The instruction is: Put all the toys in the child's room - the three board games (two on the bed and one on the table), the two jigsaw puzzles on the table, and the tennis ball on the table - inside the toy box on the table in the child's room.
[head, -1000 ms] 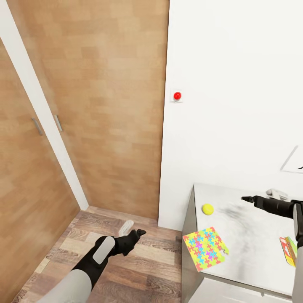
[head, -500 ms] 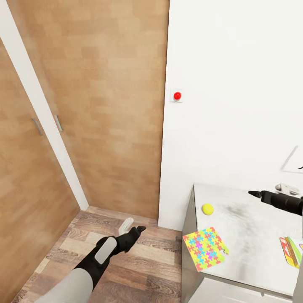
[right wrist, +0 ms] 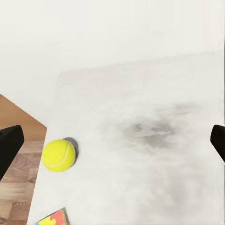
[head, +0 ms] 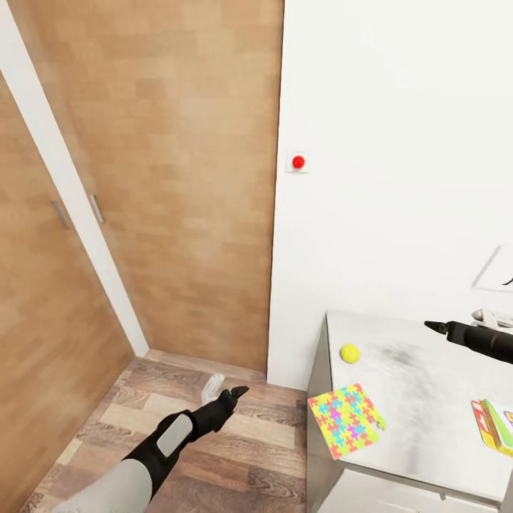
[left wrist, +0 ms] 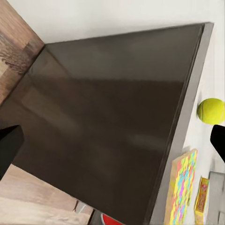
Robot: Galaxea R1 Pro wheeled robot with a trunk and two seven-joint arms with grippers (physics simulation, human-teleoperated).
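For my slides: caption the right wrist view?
Open right claw faces the tennis ball near the table edge.

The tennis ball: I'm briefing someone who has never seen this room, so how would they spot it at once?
Find the light grey table against the white wall. Near its corner by the wood-panelled wall sits the tennis ball, with the jigsaw puzzle lying closer to the front edge. It is the only small, round, plain yellow-green thing there; the puzzle is flat, square and multicoloured.

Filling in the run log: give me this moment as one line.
left hand: open, low over floor | right hand: open, above table | ball, puzzle: on table, untouched
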